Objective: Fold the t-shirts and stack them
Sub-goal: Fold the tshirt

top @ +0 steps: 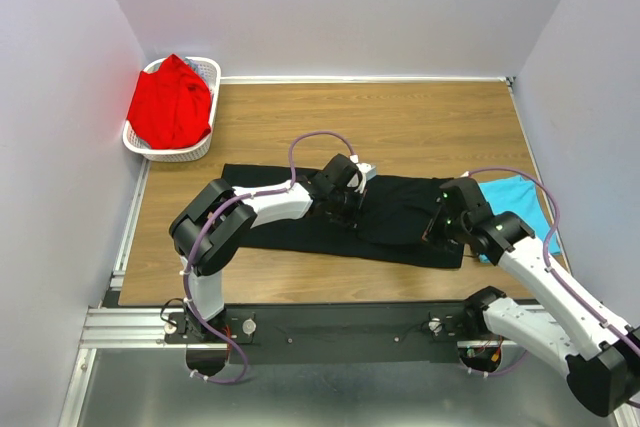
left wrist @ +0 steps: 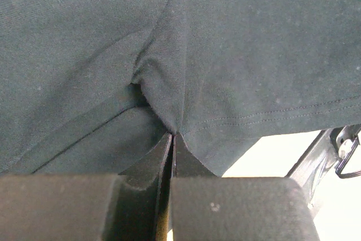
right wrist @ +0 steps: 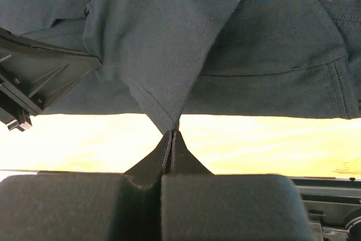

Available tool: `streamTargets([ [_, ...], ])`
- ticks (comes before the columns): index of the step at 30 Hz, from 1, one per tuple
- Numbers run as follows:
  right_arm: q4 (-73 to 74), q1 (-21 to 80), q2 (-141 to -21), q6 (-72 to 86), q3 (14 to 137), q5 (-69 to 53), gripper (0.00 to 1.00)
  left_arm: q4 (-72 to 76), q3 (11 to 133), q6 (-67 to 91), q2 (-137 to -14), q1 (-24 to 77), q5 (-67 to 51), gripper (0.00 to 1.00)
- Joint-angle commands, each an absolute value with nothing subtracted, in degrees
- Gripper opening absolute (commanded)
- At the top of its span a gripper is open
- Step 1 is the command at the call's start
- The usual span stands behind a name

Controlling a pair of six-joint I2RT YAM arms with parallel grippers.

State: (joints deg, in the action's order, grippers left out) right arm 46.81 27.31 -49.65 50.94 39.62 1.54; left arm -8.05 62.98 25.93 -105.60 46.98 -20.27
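At the far left, the red t-shirt (top: pixel 170 107) sits heaped in the white basket (top: pixel 185 155), not yet folded. We judge the step in hand to be a fold of the black t-shirt (top: pixel 400 209), which lies spread across the middle of the surface (top: pixel 400 117). Our left hand (left wrist: pixel 172 138) is pinched together on a bunched ridge of its cloth. Further right, our right hand (right wrist: pixel 172 134) is clamped on a stitched hem corner, with bare wood showing behind it. At the far right, the turquoise t-shirt (top: pixel 515 197) lies just beside the black one. The next move calls for opening the right hand to let go of the hem corner, with hardly any travel first.
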Motion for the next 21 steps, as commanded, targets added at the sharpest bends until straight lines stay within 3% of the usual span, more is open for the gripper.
streamTargets([
  [1,49.6,27.6,-48.4,50.2,41.6,0.4,0.00,-9.2,63.5,25.4,-104.2,46.9,-20.5,0.08],
  [13,43.9,28.6,-51.9,50.4,39.6,-2.9,0.01,-9.6,63.6,25.9,-103.6,46.8,-20.1,0.09],
  [17,41.7,28.6,-53.3,49.7,37.7,-2.6,0.03,-9.8,63.6,25.8,-102.7,46.8,-19.7,0.15],
  [20,41.4,28.6,-54.5,48.6,37.8,-1.9,0.24,-10.8,64.2,25.5,-102.0,46.9,-19.0,0.20],
  [21,42.0,28.6,-54.5,47.9,38.8,-1.1,0.45,-12.1,64.6,25.0,-101.2,46.8,-18.4,0.21],
])
